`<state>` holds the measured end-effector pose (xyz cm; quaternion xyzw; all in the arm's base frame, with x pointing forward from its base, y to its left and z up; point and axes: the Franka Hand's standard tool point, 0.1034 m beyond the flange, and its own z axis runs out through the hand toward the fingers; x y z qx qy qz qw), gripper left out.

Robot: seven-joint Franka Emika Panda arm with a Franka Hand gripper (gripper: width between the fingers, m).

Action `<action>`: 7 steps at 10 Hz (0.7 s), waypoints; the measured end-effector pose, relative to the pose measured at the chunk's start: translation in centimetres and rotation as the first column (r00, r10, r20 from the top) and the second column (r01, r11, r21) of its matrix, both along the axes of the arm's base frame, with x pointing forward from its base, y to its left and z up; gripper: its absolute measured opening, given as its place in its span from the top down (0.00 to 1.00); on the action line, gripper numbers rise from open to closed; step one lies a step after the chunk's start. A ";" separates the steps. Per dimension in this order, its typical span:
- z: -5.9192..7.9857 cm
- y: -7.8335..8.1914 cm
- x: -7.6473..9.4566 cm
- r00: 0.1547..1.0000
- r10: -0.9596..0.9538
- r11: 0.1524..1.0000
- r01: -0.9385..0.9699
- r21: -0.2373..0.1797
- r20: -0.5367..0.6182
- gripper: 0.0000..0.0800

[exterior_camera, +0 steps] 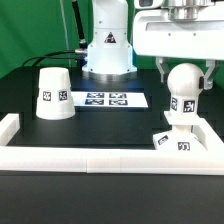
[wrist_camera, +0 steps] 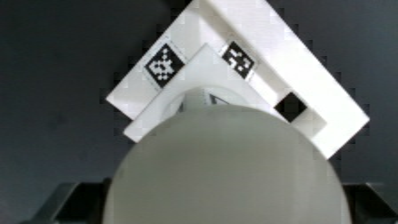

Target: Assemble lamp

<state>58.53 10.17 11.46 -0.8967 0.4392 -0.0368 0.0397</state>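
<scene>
White border rails (exterior_camera: pixel 100 160) run across the bottom of your exterior view. Behind them at lower right, your bulb (exterior_camera: pixel 183 85) stands upright by its neck on the square tagged base (exterior_camera: pixel 176 141), round and matte white. Your gripper (exterior_camera: pixel 183 70) straddles the ball, jaws wide. At left, the tapered shade (exterior_camera: pixel 53 94) sits mouth-down, well apart.

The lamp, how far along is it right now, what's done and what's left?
Done, it appears: the bulb stands upright on the base, against the border rail. In hand: the gripper straddles the bulb with jaws wide, so seating or releasing it; whether it's fully seated I can't tell. Left: the shade sits apart on the table, left of the marker board, not yet fitted.
</scene>
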 end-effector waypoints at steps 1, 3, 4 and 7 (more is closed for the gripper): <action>0.0 -0.2 0.0 0.992 -0.127 0.991 0.127 0.030 -0.003 0.28; 0.0 -0.3 0.1 0.941 -0.338 0.938 0.339 0.072 -0.025 0.28; 0.0 -0.3 0.1 0.909 -0.415 0.905 0.417 0.086 -0.037 0.28; 0.0 -0.2 0.1 0.808 -0.585 0.801 0.589 0.106 -0.068 0.28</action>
